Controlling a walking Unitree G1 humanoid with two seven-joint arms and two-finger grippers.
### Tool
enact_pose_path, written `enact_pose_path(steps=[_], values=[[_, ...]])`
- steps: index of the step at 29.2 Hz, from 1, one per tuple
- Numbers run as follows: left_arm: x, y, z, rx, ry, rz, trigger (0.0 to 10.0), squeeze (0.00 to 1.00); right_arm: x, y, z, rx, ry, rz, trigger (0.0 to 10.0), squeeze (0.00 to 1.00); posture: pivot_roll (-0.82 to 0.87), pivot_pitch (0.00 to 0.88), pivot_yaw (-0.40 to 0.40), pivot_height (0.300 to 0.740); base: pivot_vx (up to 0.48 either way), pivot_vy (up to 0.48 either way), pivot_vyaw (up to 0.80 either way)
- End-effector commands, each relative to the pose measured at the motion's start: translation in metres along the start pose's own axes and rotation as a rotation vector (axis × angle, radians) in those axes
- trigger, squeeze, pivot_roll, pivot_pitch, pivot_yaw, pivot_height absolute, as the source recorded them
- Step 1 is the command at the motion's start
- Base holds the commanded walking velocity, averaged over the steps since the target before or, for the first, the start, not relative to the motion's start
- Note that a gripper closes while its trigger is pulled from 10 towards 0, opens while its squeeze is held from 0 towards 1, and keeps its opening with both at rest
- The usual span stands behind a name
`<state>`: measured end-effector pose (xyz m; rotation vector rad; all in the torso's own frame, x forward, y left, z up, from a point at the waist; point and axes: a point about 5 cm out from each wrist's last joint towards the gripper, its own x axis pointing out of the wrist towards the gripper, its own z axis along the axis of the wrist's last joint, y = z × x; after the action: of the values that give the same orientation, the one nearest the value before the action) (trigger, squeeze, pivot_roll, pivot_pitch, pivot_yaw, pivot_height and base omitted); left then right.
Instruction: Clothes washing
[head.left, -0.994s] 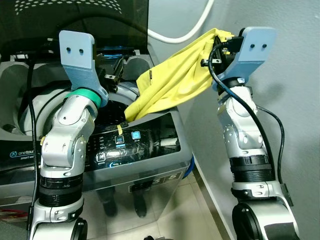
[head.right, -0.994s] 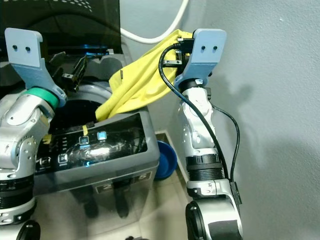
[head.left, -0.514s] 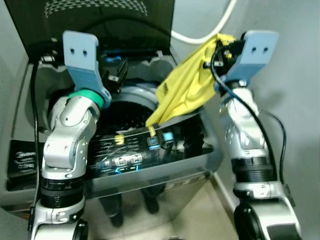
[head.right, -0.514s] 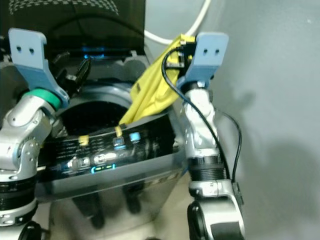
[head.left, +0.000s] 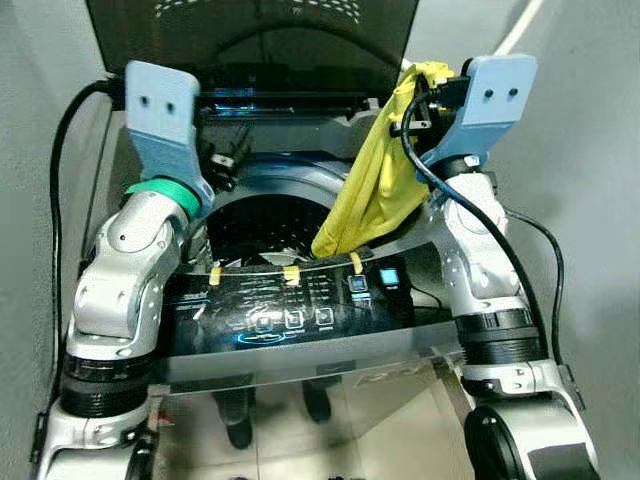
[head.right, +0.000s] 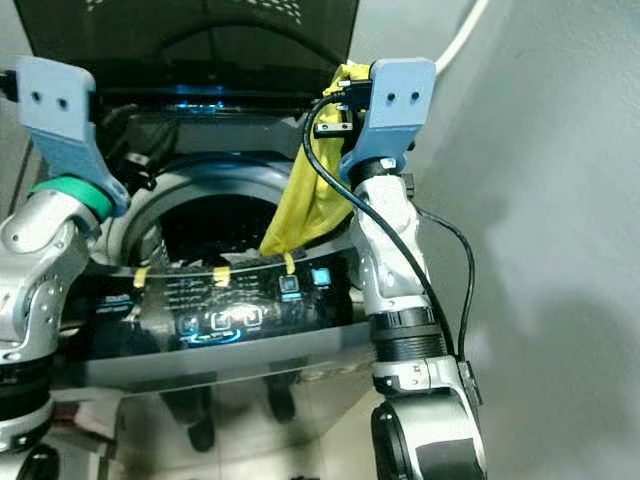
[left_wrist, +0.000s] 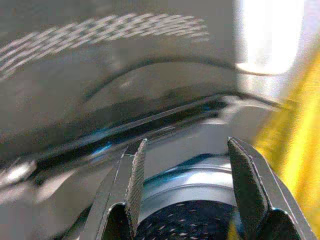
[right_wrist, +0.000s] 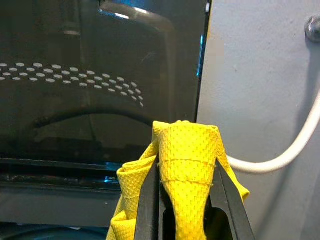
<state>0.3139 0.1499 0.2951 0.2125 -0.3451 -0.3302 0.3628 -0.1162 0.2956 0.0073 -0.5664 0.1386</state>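
One yellow garment — mesh-textured, bunched, draping from my right gripper into the open washing machine drum's right side, jaws clamped on its folded top, my left gripper above the drum — jaws spread, holding nothing.

We note two silver jointed arms, each topped by a pale blue wrist plate with two small dark holes. The left arm carries a green ring below its plate; the right arm has a black cable looping along it. Black ribbed bands circle both forearms. Fingers are black, with ridged pads
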Motion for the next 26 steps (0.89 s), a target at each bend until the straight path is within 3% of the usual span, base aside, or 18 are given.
enact_pose_path(steps=[1,3,4,6,8,11,13,15,18,20,21,22,26], values=[[-0.003,-0.005,0.009,0.020,-0.048,-0.087,10.0,0.00,0.007,-0.001,0.016,0.021,-0.075,0.036,10.0,0.00,0.10,0.056,-0.018,0.740,0.000,0.000,0.00],[-0.006,-0.006,0.015,0.028,-0.068,-0.146,10.0,0.00,0.011,-0.001,0.027,0.054,-0.112,0.068,10.0,0.00,0.10,0.061,-0.015,0.740,0.000,0.000,0.00],[-0.013,-0.012,0.025,0.016,-0.095,-0.293,10.0,0.00,0.019,0.004,0.052,0.156,-0.194,0.171,10.0,0.00,0.10,0.061,-0.013,0.740,0.000,0.000,0.00],[-0.015,-0.013,0.027,0.013,-0.100,-0.330,10.0,0.00,0.020,0.005,0.059,0.181,-0.215,0.199,10.0,0.00,0.10,0.061,-0.013,0.740,0.000,0.000,0.00],[-0.023,-0.018,0.031,-0.037,-0.094,-0.472,10.0,0.00,0.022,0.010,0.096,0.296,-0.334,0.374,10.0,0.00,0.10,0.067,-0.010,0.740,0.000,0.000,0.00],[-0.024,-0.020,0.027,-0.059,-0.065,-0.538,10.0,0.00,0.016,0.013,0.121,0.371,-0.410,0.511,10.0,0.00,0.10,0.072,-0.006,0.740,0.000,0.000,0.00],[-0.023,-0.021,0.025,-0.066,-0.057,-0.548,10.0,0.00,0.015,0.013,0.125,0.378,-0.422,0.537,10.0,0.00,0.10,0.072,-0.006,0.740,0.000,0.000,0.00],[-0.011,-0.018,0.016,-0.064,-0.041,-0.515,10.0,0.00,0.006,0.020,0.135,0.384,-0.444,0.663,10.0,0.00,0.09,0.080,0.007,0.740,0.000,0.000,0.00],[-0.006,-0.016,0.015,-0.047,-0.050,-0.491,10.0,0.00,0.003,0.022,0.135,0.382,-0.441,0.696,10.0,0.00,0.09,0.080,0.007,0.740,0.000,0.000,0.00],[0.016,-0.001,0.018,-0.035,-0.083,-0.336,10.0,0.00,-0.004,0.031,0.115,0.300,-0.355,0.709,10.0,0.00,0.09,0.084,0.009,0.740,0.000,0.000,0.00],[0.016,-0.001,0.018,-0.035,-0.083,-0.336,10.0,0.00,-0.004,0.031,0.115,0.300,-0.355,0.709,10.0,0.00,0.09,0.084,0.009,0.740,0.000,0.000,0.00],[0.033,0.015,0.019,-0.031,-0.100,-0.182,10.0,0.00,-0.010,0.040,0.090,0.227,-0.260,0.733,10.0,0.00,0.08,0.085,0.009,0.740,0.000,0.000,0.00],[0.041,0.029,0.018,-0.008,-0.104,-0.054,10.0,0.00,-0.012,0.046,0.067,0.187,-0.174,0.721,10.0,0.00,0.08,0.088,0.009,0.740,0.000,0.000,0.00]])
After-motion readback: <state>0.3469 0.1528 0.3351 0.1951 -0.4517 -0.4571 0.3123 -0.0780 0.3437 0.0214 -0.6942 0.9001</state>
